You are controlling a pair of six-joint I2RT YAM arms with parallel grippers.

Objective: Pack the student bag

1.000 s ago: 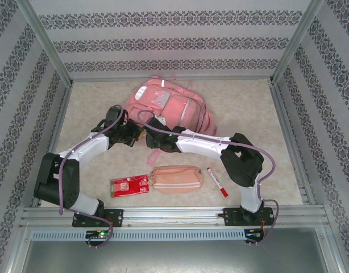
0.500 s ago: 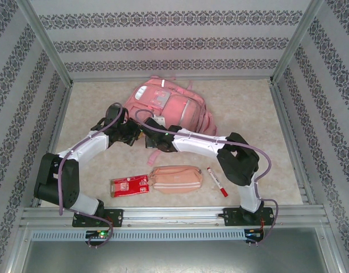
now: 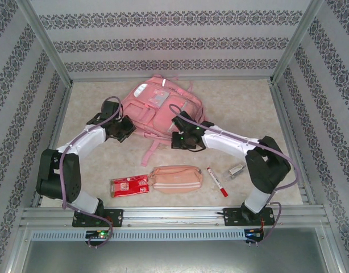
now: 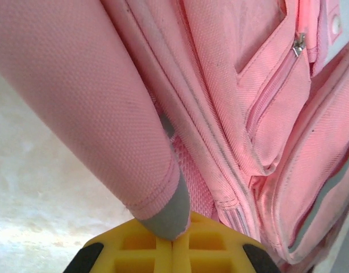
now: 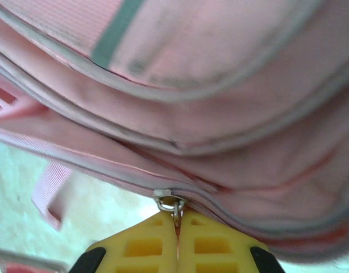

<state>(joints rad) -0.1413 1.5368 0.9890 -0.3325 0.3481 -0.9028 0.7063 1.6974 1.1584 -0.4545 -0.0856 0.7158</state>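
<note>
Top external: student bag (image 3: 163, 105) not packed yet; pouch (image 3: 175, 178), marker (image 3: 216, 182) & red pack (image 3: 129, 185) lie outside. Right gripper (image 5: 177, 227) clamped on zip pull (image 5: 173, 205), left gripper (image 4: 173, 242) pinches bag fabric.

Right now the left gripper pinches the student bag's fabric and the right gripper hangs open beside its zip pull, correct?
No: the right wrist view shows the right gripper shut on the zip pull. The left gripper does pinch fabric of the student bag.

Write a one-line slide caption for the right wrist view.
Right hand shut on the zip pull of the pink bag, table beneath.
</note>
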